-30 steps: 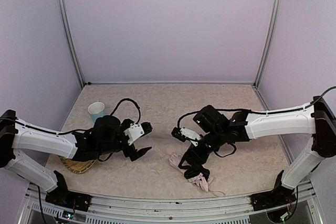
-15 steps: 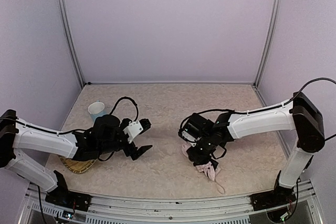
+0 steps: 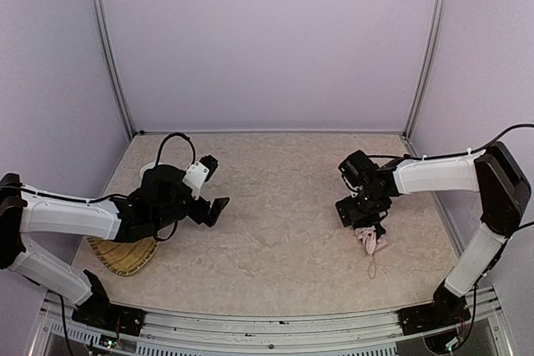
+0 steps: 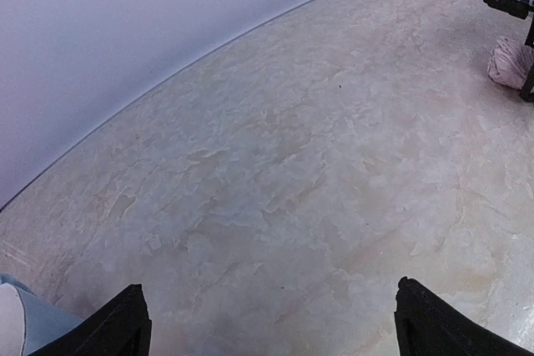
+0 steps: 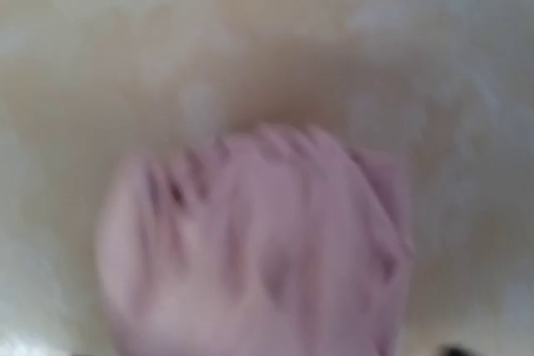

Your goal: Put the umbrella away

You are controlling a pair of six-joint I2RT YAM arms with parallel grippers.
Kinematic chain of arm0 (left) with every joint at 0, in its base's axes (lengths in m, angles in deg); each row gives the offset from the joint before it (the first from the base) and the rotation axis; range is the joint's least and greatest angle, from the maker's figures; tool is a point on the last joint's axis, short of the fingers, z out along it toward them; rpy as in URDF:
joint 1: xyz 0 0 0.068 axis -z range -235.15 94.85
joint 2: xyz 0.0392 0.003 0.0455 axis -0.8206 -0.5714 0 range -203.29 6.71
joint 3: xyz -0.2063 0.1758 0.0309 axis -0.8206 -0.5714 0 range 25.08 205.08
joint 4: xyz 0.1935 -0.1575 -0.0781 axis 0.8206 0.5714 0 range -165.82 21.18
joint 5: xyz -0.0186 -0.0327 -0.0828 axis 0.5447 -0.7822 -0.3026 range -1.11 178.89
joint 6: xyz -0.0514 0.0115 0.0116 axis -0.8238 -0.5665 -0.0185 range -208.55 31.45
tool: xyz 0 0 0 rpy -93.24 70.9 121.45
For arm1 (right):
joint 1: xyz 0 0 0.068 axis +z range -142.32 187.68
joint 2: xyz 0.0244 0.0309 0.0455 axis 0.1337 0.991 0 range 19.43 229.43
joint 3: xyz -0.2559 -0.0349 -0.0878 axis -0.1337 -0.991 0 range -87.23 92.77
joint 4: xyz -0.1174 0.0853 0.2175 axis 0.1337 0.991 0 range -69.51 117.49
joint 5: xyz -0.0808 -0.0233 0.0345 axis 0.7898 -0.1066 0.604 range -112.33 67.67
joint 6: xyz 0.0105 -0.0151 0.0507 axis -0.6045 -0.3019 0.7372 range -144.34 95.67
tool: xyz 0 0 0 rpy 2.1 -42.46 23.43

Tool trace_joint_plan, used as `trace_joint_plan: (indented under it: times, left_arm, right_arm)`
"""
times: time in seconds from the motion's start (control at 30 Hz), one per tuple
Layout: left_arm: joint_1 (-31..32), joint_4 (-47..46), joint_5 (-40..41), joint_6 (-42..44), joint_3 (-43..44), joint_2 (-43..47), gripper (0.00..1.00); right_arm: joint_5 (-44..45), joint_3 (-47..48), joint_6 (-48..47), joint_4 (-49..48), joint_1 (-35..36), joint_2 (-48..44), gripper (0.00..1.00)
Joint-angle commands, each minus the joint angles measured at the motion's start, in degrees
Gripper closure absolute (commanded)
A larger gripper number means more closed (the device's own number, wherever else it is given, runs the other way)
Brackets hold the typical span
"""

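The umbrella (image 3: 371, 240) is folded into a short pale pink bundle at the right of the table, its thin wrist strap (image 3: 373, 268) trailing toward the near edge. My right gripper (image 3: 364, 224) sits over the bundle's far end and is opening to release it. In the right wrist view the blurred pink fabric (image 5: 259, 248) fills the lower frame and hides the fingers. My left gripper (image 3: 215, 185) is open and empty at the left, far from the umbrella. In the left wrist view its fingertips (image 4: 125, 323) are spread wide, and the umbrella (image 4: 509, 62) shows at the far right.
A woven straw tray (image 3: 125, 254) lies at the near left under my left arm. A pale blue cup (image 3: 150, 171) stands behind that arm and shows at the lower left of the left wrist view (image 4: 25, 323). The enclosure walls ring the table.
My right gripper has moved right and away from the near edge, carrying the umbrella along with it. My left gripper has pulled back left and away from the near edge, still open.
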Motion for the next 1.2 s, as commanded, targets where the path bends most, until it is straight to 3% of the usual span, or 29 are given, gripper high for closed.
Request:
trace_joint_plan:
  times: [0.0, 0.13, 0.27, 0.5, 0.67, 0.83, 1.17]
  left_arm:
    - [-1.9, 0.9, 2.2, -5.8, 2.7, 1.6, 0.01]
    - [-3.9, 3.7, 2.3, -8.1, 6.5, 0.7, 0.01]
    - [-8.7, 5.3, -1.1, -9.8, 8.8, 2.5, 0.01]
    - [-29.2, 3.3, -6.9, -16.1, 7.3, 7.5, 0.01]
    - [-39.4, -9.9, -2.5, -18.7, -3.0, 10.5, 0.01]
    - [-45.4, -16.5, -0.7, -19.2, -8.4, 9.9, 0.01]
    - [-48.8, -21.1, -0.6, -18.0, -13.0, 9.5, 0.01]
  right_arm:
    - [-2.2, 5.0, -0.9, -0.9, -0.4, 1.6, 0.0]
    - [-7.3, 6.3, -2.8, -4.9, -1.1, -4.8, 0.0]
    - [-19.1, 1.8, -5.1, -14.1, -6.9, -12.7, 0.0]
    - [-35.2, -15.1, -3.5, -34.2, -27.1, -25.5, 0.0]
    - [-34.6, -25.0, -5.6, -44.8, -32.9, -31.4, 0.0]
    - [-23.8, -31.7, -2.2, -48.8, -35.7, -35.8, 0.0]
    - [-13.7, -39.1, 5.0, -56.7, -35.7, -35.7, 0.0]
